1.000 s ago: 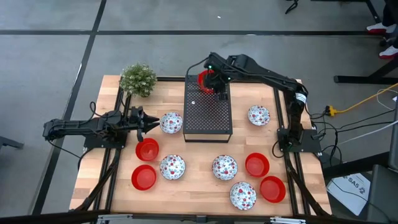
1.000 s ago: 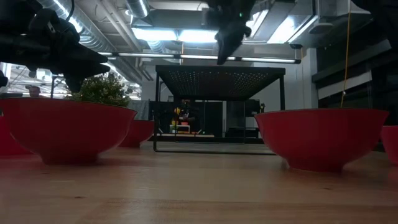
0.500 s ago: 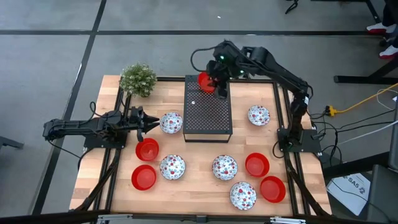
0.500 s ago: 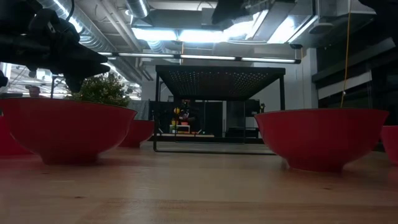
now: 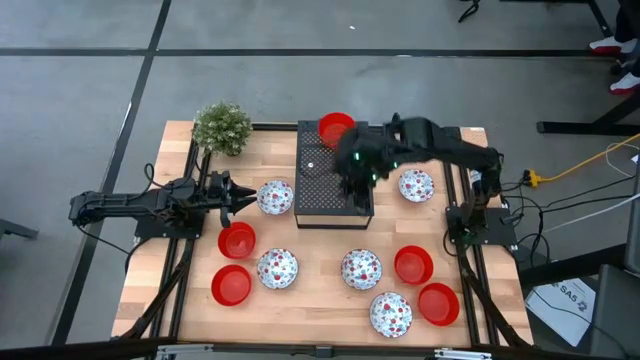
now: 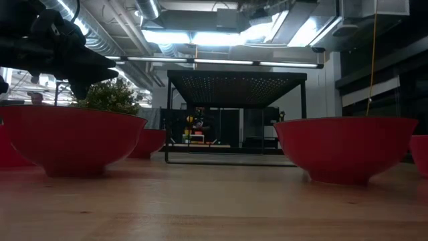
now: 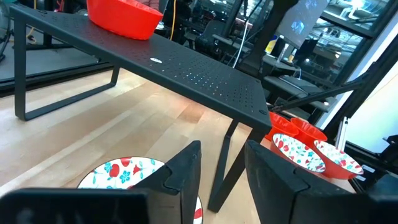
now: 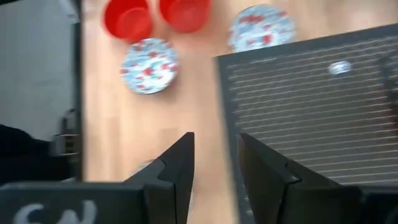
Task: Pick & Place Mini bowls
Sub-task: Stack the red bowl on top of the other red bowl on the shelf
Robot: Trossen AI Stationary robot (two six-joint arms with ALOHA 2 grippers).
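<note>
A glossy red mini bowl (image 5: 337, 128) rests on its base at the far end of the black perforated box (image 5: 325, 185); the left wrist view shows this red bowl (image 7: 124, 15) too. My right gripper (image 5: 353, 188) hangs open above the box's near right part, touching nothing, and it looks down at a slant. My left gripper (image 5: 245, 197) waits open at the table's left, just short of a floral bowl (image 5: 275, 197), which lies ahead of its fingers (image 7: 137, 177). Several other red and floral bowls stand on the table's near half.
A green plant (image 5: 222, 127) stands at the far left corner. A floral bowl (image 5: 416, 185) sits right of the box. Near the front stand red bowls (image 5: 237, 240), (image 5: 231, 285), (image 5: 413, 265), (image 5: 438, 303) and floral bowls (image 5: 278, 268), (image 5: 361, 268), (image 5: 391, 314).
My right gripper has drawn away from the red bowl at the box's far end, moving toward the table's near edge over the box. The red bowl stays on the box. The left arm has kept still.
</note>
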